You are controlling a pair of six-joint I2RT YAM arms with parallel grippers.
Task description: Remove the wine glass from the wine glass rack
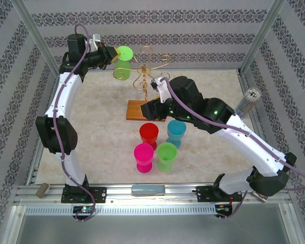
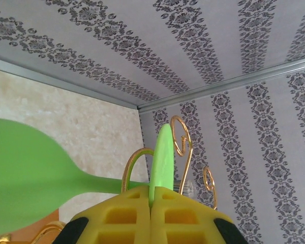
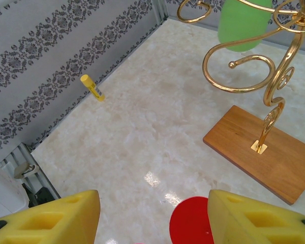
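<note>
Striped wallpaper backs a pale counter (image 1: 101, 101), with the wine glass rack (image 1: 142, 76) at upper centre. At upper left, the left gripper (image 1: 113, 54) has its jaws pinching the flat foot of the green wine glass (image 1: 122, 67), which hangs bowl-down. Its stem seems to sit beside a gold scroll, though that is hard to judge. It looks like light, stiff, smooth plastic, so the foot suits gripping. The right gripper (image 3: 152, 218) hovers near the rack, jaws spread.
</note>
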